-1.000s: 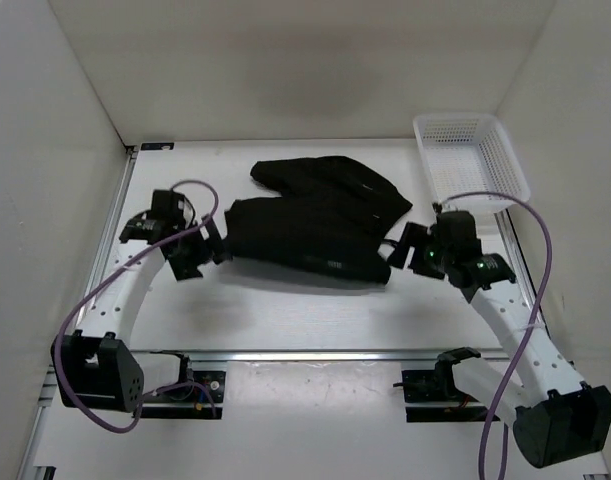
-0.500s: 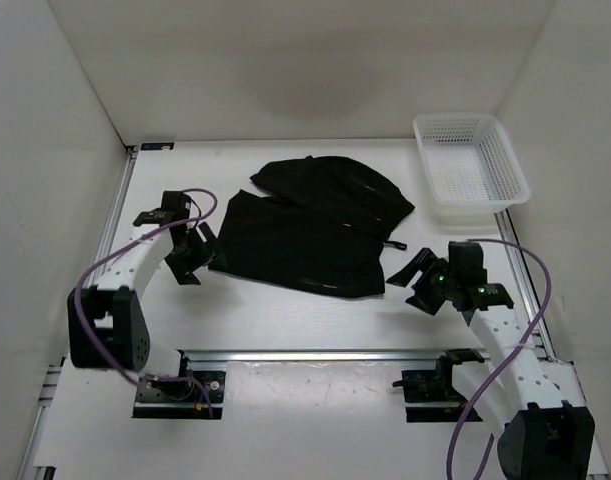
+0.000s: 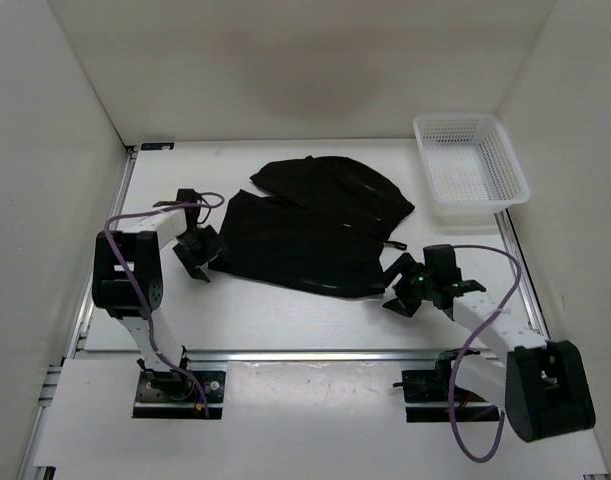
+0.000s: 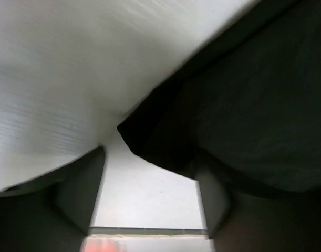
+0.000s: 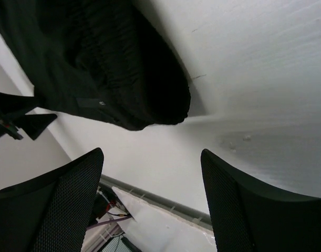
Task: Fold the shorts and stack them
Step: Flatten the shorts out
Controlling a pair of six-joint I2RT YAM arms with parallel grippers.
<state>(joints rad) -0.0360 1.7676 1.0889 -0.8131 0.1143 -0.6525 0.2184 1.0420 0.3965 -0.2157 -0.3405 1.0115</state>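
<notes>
The black shorts (image 3: 315, 225) lie spread on the white table, folded over with one leg toward the back. My left gripper (image 3: 197, 256) is open and empty at the shorts' left edge; in the left wrist view a corner of the shorts (image 4: 149, 142) sits just ahead of the open jaws. My right gripper (image 3: 397, 283) is open and empty just off the shorts' front right corner; in the right wrist view the rounded edge of the shorts (image 5: 149, 94) lies ahead of the jaws, apart from them. A small drawstring tip (image 3: 393, 244) pokes out at the right edge.
A white mesh basket (image 3: 470, 170) stands at the back right, beside the right wall. White walls enclose the table on the left, back and right. A metal rail (image 3: 305, 352) runs along the table's near edge, by the arm bases.
Both arms have pulled back toward their bases and lowered. The right gripper moved from the shorts' right edge to the front right corner. The shorts have settled flat.
</notes>
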